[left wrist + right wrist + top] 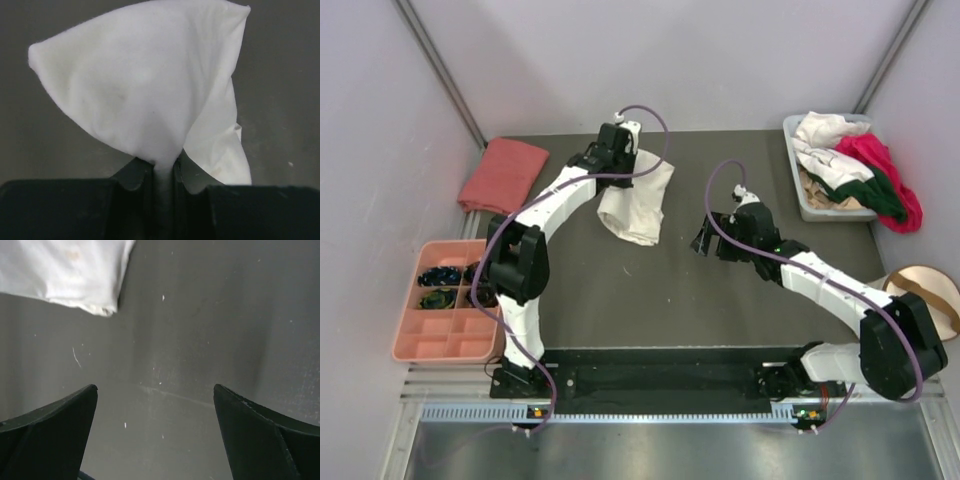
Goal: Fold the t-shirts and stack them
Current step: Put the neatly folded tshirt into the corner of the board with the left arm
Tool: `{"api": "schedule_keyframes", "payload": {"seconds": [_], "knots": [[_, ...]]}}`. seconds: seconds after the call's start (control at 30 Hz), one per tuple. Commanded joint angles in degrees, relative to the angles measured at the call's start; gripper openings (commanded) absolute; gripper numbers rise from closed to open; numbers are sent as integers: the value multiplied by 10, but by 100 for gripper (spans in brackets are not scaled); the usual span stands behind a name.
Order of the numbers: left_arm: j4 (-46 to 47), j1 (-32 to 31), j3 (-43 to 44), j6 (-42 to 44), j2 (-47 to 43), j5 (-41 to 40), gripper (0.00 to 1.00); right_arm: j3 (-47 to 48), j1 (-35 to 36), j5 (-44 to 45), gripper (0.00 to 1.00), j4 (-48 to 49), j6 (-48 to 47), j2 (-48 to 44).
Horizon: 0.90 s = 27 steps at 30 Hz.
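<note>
The left tool (623,150) was clamped on a corner of the cream shirt (638,200), at about twelve o'clock on the worktop (620,290). The right tool (706,238) stood spread wide and empty near the centre. A pink shirt (503,172) lay folded at ten o'clock, and other shirts (850,165) filled a bin (817,212) at two.

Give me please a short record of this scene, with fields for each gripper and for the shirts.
left gripper: jaws shut on the cream-white t-shirt, which hangs from it
right gripper: jaws open, empty, over the mat
salmon-pink t-shirt: folded, at the mat's far left corner
bin: far right, holds unfolded shirts
</note>
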Motion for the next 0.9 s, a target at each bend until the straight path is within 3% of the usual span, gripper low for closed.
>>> {"api": "schedule_keyframes", "payload": {"seconds": [0.0, 0.23, 0.63, 0.87], "knots": [[-68, 7, 84, 123, 35, -131, 0, 0, -3, -39, 99, 33, 9, 9], [-85, 56, 120, 192, 76, -169, 0, 4, -3, -57, 99, 42, 8, 37], [-57, 185, 150, 272, 104, -104, 0, 17, -3, -102, 99, 65, 13, 132], [-27, 237, 205, 324, 150, -129, 0, 29, -3, -126, 99, 90, 19, 197]]}}
